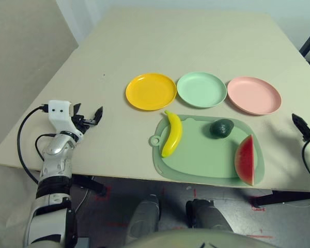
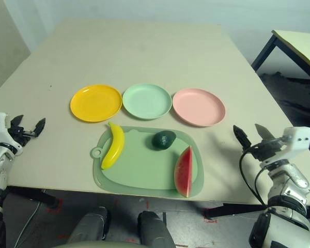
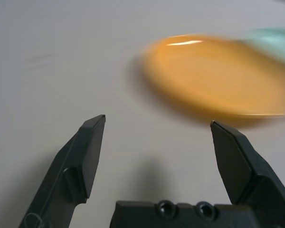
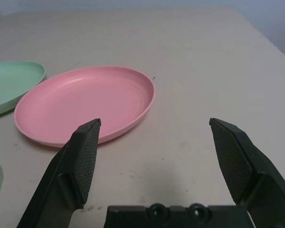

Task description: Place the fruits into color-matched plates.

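Note:
Three plates stand in a row mid-table: yellow-orange [image 1: 151, 91], mint green [image 1: 201, 89] and pale pink [image 1: 253, 94]. In front of them, on a green cutting board [image 1: 206, 155], lie the yellow banana [image 1: 172, 134] at its left, the dark green avocado [image 1: 221, 127] near its back edge and the red watermelon wedge [image 1: 245, 160] at its right. My left gripper [image 1: 88, 117] hovers open and empty over the table left of the yellow plate [image 3: 218, 78]. My right gripper [image 2: 252, 136] is open and empty to the right of the board, facing the pink plate [image 4: 85, 102].
The table's front edge [image 1: 119, 175] runs just in front of the cutting board. A dark table leg [image 2: 263, 49] and another table stand off to the far right. Bare tabletop stretches behind the plates and at both sides of the board.

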Controlling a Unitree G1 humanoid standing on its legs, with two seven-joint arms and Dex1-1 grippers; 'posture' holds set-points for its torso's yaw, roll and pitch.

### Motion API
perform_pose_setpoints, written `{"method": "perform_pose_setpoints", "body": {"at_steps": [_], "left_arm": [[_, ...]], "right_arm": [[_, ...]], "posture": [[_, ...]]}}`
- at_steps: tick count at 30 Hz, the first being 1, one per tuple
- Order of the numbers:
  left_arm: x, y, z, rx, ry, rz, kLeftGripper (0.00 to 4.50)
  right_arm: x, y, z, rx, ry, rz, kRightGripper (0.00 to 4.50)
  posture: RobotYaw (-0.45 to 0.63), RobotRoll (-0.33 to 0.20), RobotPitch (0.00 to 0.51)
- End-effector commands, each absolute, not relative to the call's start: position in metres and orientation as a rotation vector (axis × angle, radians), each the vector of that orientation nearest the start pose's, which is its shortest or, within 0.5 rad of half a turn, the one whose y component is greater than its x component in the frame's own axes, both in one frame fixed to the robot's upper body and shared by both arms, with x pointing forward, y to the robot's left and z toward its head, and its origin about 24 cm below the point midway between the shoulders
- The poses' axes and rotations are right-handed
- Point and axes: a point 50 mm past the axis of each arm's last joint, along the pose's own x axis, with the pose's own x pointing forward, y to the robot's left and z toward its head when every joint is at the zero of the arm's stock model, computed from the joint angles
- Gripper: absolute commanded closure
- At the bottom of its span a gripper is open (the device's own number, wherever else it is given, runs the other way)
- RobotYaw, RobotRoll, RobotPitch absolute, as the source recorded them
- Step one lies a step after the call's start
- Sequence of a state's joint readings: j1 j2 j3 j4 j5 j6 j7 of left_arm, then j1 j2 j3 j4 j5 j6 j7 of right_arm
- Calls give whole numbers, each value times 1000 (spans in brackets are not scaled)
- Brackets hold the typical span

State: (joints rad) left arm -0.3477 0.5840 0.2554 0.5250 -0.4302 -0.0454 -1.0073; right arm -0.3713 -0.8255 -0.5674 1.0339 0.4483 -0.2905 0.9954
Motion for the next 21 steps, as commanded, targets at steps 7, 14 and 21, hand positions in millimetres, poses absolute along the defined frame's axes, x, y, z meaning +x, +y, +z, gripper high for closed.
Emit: {"method": "perform_pose_setpoints", "body": {"at_steps": [7, 14, 21], "left_arm": [[278, 262, 128, 116, 17, -1215, 0], [289, 253, 120, 101, 43, -1263, 0], [295, 254, 117, 104, 37, -1257, 0]], "right_arm": [[225, -404, 171, -708, 194, 394, 25], [234, -342, 217, -924, 164, 718, 25], [222, -268, 231, -1265, 129, 1205, 25]], "posture": [[-21, 0, 127], [-117, 0, 110], [-120, 0, 98]]}}
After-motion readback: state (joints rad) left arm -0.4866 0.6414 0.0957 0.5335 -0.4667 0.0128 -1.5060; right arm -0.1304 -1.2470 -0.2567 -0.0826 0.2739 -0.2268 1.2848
